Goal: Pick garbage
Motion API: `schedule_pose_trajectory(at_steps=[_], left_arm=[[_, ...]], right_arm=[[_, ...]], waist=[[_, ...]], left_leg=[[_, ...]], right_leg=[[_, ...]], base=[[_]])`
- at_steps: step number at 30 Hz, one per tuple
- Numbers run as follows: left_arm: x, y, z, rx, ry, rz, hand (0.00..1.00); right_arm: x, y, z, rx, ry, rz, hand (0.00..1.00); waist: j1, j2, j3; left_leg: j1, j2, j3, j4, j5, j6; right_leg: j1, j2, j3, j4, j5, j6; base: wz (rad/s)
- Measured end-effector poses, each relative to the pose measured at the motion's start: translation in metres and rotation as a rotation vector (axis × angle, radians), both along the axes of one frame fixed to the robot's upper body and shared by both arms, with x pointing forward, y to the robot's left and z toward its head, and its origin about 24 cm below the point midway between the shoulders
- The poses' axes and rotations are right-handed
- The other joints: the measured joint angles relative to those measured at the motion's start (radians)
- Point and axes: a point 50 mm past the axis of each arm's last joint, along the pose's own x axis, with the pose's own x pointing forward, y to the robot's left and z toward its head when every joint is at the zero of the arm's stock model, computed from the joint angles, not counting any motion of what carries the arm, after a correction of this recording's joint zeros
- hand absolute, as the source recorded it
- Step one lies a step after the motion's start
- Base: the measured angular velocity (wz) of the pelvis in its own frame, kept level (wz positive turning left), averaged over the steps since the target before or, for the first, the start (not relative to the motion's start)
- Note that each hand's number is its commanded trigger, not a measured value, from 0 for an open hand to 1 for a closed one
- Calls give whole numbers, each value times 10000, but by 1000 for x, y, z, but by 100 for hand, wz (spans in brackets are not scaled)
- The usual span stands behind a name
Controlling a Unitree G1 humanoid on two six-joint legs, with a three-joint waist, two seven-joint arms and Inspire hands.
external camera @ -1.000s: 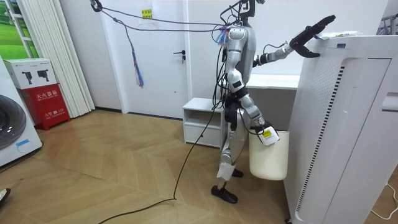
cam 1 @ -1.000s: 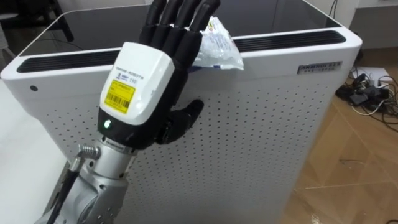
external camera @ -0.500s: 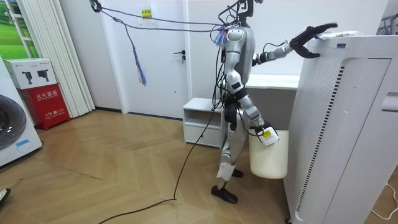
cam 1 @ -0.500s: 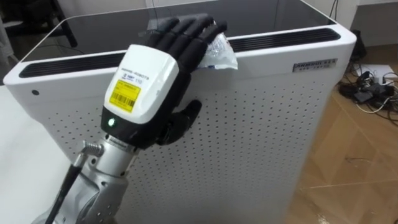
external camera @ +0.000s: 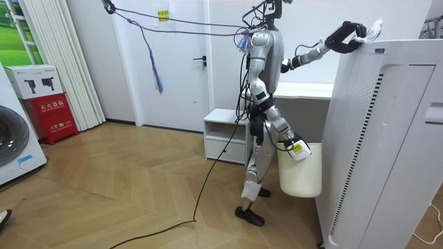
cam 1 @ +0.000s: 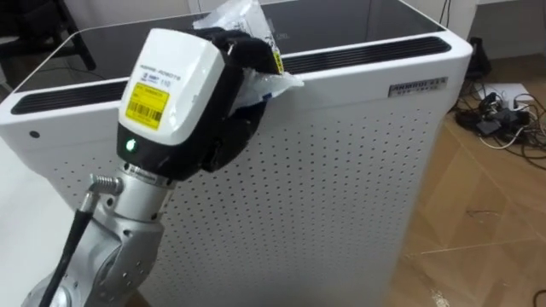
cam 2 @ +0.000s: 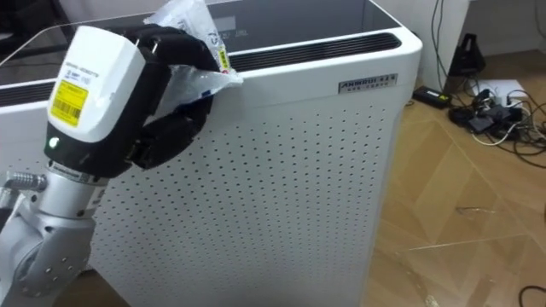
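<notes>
Left hand [cam 1: 171, 85] is curled round the wrapper [cam 1: 232, 17], clutching it at the cabinet's [cam 1: 341, 170] top front edge. Crumpled plastic sticks up above the fingers. Right hand [external camera: 295, 149] hangs low by a white bin [external camera: 301, 176]; cannot tell its grip.

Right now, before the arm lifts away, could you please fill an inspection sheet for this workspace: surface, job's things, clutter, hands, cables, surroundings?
Surface: dark glossy top of the white appliance, which has a perforated front and a vent slot along the top's edge.
Job's things: crumpled plastic wrapper at the top's front edge; white bin beside the robot's leg.
Clutter: nothing seen on the top.
Hands: left hand curled round the wrapper; right hand low at the bin's rim.
Cables: tangle of cables on the wooden floor, right of the appliance.
Surroundings: white door, low white cabinet, red box.
</notes>
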Motion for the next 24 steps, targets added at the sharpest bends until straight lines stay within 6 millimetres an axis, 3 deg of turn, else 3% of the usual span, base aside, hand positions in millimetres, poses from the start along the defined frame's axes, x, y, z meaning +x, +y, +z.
schedule_pose_trajectory(at_steps=[8, 14, 19, 23, 24], left_arm=[[1, 1, 1, -305, -8, -5, 100], [-3, -2, 6, -2173, 386, -1032, 100], [-13, -5, 20, -5991, 1655, -4099, 100], [-14, -15, 21, -8230, 3205, -6527, 100], [-14, -20, 19, -8784, 3851, -7428, 100]], right_arm=[[2, 1, 2, 2, -116, 18, 100], [3, 1, 2, -62, -187, -32, 100], [3, 8, 1, -171, -245, 118, 100], [5, 15, 0, 6, -288, 173, 100], [7, 18, 0, 100, -279, 148, 100]], waist=[[-4, -20, 36], [68, -59, 0], [100, -169, -29], [94, -301, -41], [99, -369, -77]], left_leg=[[147, 2, 43, -20, 0, 0], [40, -9, 17, -23, 0, 0], [-42, -21, 18, 4, 0, 0], [-45, -19, 34, 5, 0, 0], [-54, -17, 41, 12, 0, 0]], right_leg=[[129, -3, 9, -1, -28, 11], [-39, -11, 2, 18, -65, 13], [-54, -28, -9, 15, -72, 11], [-92, -34, -46, 23, -80, 4], [-80, -32, -41, 25, -82, 0]], base=[[1], [2], [0], [0], [0]])
